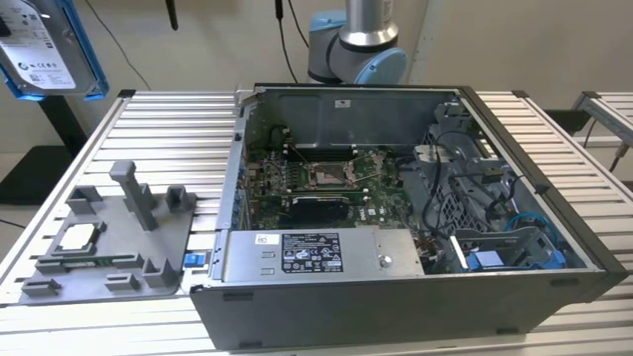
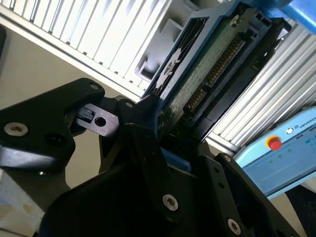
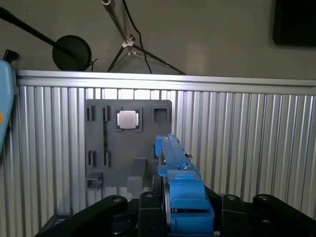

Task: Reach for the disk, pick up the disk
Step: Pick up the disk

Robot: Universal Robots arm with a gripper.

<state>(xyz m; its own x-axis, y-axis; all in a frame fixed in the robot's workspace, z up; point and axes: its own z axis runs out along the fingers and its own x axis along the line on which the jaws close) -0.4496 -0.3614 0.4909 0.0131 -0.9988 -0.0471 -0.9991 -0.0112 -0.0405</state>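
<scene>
The hand (image 3: 186, 203) is clamped on the disk (image 3: 173, 158). In the first wrist view its black fingers (image 3: 149, 205) press either side of the bright blue bracket, seen edge-on. In the second wrist view the hand (image 2: 170, 148) grips one end, and the green circuit-board face of the disk (image 2: 212, 64) runs away from it.

The disk (image 1: 44, 46) is off the counter (image 1: 163, 122) and in the air, label outward, high at the exterior view's left. The pick looks largely done. What counts now is the hold. The grip sits on one end, so the long body may lever against the pads. A firm, square clamp on the bracket's edges and a slow, level carry seem the safe way.

Below the disk in the first wrist view is the grey fixture tray (image 3: 148, 131) on the ribbed counter (image 3: 247, 143), with the small square chip (image 3: 127, 119) seated in a pocket. The tray's upright post (image 1: 136, 194) could catch the disk if it came down low.

The open computer case (image 1: 396, 315) stands well apart toward the exterior view's right. A light-blue control pendant (image 2: 284, 153) lies beyond the counter's edge, and a stand with cables (image 3: 129, 42) is on the floor behind.
</scene>
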